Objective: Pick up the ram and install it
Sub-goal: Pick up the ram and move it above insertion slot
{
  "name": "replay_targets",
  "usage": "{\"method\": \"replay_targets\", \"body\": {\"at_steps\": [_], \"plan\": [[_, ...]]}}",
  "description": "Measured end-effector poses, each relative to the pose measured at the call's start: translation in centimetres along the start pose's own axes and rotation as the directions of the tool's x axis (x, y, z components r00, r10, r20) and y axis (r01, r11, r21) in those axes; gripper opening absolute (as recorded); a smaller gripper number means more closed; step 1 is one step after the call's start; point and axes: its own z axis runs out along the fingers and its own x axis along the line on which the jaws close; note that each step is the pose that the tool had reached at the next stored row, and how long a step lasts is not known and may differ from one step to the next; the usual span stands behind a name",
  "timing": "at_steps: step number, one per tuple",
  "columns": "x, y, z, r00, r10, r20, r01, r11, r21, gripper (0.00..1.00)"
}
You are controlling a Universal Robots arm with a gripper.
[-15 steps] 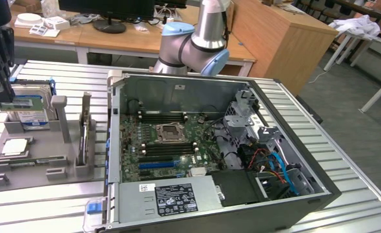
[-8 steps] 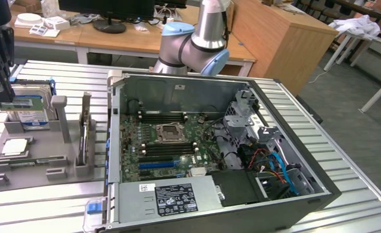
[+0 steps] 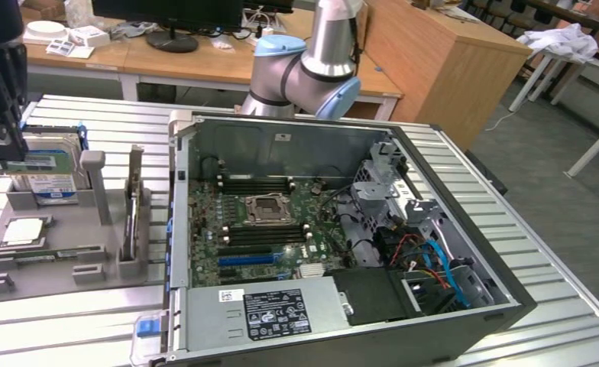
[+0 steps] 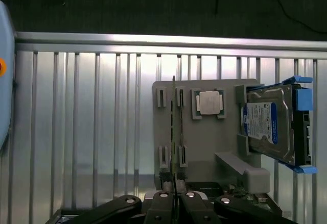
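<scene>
Ram (image 3: 37, 163) is clear of its holder. We see it as a thin green strip clamped between the fingers (image 3: 8, 142). It hangs above the grey holder tray (image 3: 76, 229) at the exterior view's left, in front of the hard drive (image 3: 53, 186). In the wrist view the ram (image 4: 173, 132) is edge-on, a narrow line running out from the clenched fingers (image 4: 159, 207). It passes over the tray's slotted posts, beside the processor chip (image 4: 209, 102) lying there.

Position against target: the ram is well apart from the open computer case (image 3: 351, 229) on the slatted surface (image 3: 544, 252). The black memory slots (image 3: 257, 183) sit on the motherboard on either side of the CPU socket (image 3: 263, 206).

Risks, as we judge them:
- In the exterior view the grip seems near the middle, with the stick reaching out both ways. Either end could sag or pivot between the pads, so the ram would arrive tilted.
- The case wall (image 3: 182, 191) stands between tray and motherboard. A low carry would knock the stick on its rim.
- The slots are narrow and lie close together. A small twist would land the edge on a slot's shoulder or in the neighbouring slot, and pressing down then would stress both stick and board.
- We cannot tell whether the slot latches are open, nor which way the notch faces. Either fault would block seating.
- Loose black cables (image 3: 345, 218) lie near the slots and could snag.
</scene>
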Motion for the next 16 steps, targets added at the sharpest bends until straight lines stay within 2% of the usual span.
{"method": "replay_targets", "body": {"at_steps": [16], "plan": [[0.0, -3.16, -0.10, 1.0000, 0.000, 0.0000, 0.000, 1.0000, -0.0002, 0.12]]}}
